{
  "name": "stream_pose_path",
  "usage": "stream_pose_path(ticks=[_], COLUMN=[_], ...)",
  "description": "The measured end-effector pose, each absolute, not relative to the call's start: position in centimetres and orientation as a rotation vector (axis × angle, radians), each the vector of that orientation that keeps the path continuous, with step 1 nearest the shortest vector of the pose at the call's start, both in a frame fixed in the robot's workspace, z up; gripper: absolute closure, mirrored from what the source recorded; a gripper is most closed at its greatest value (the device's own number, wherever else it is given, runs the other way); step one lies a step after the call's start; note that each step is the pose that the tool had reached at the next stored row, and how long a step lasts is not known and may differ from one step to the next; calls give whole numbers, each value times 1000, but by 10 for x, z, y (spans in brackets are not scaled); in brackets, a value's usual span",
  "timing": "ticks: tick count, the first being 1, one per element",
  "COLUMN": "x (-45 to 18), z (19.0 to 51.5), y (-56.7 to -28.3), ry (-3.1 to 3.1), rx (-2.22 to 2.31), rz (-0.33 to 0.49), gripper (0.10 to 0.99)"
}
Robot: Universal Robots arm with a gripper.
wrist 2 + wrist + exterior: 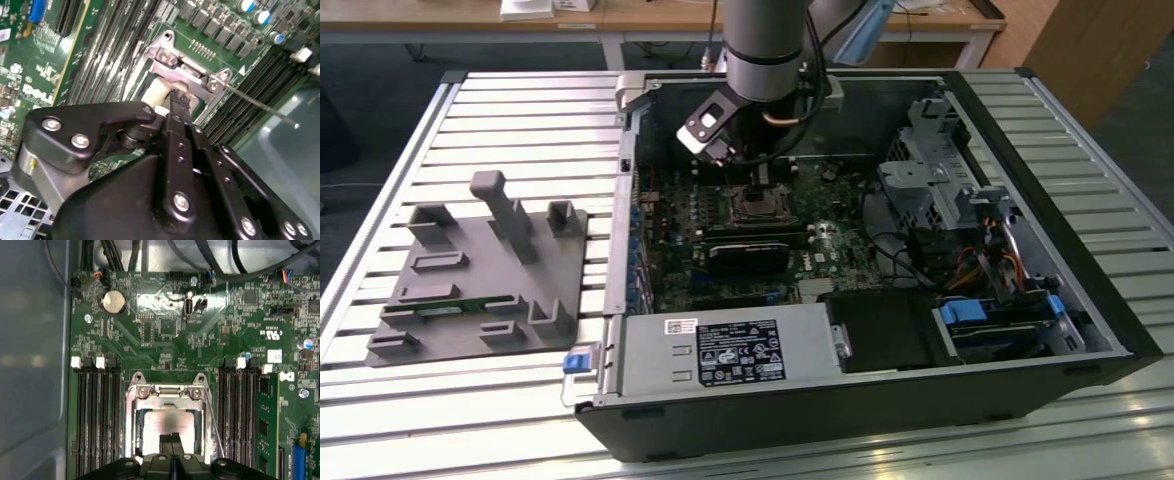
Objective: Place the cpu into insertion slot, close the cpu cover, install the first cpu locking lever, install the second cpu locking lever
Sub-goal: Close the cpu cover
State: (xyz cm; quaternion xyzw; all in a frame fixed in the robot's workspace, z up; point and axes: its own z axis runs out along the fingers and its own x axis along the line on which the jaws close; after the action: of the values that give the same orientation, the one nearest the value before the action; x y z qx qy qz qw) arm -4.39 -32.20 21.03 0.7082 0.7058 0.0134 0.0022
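Inside the open computer case, my gripper (758, 180) hangs over the insertion slot (754, 207) on the green board. In the first wrist view the cpu (162, 422) lies in the slot with its dull silver top showing. The cpu cover (150, 402) appears to lie flat around it. My gripper (171, 439) is shut, its two black fingertips pressed together right over the chip's near edge. In the second wrist view the shut tips (180, 97) reach down to the socket frame. A thin locking lever (212, 422) (260, 105) angles away from the socket's side, unlatched.
Rows of memory slots (95, 415) flank the socket on both sides. A memory module stands just nearer than the socket, and a power supply (720, 350) sits at the case front. A drive cage (934, 170) stands on the exterior view's right. A grey fixture tray (480, 270) lies outside the case.
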Motion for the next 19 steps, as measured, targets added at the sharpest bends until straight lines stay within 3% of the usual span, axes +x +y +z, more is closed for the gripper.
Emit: stream_pose_path(ticks=[19], x=[-57], z=[206], y=[-322], ry=[2215], rx=[2222], rz=[44], gripper=[980])
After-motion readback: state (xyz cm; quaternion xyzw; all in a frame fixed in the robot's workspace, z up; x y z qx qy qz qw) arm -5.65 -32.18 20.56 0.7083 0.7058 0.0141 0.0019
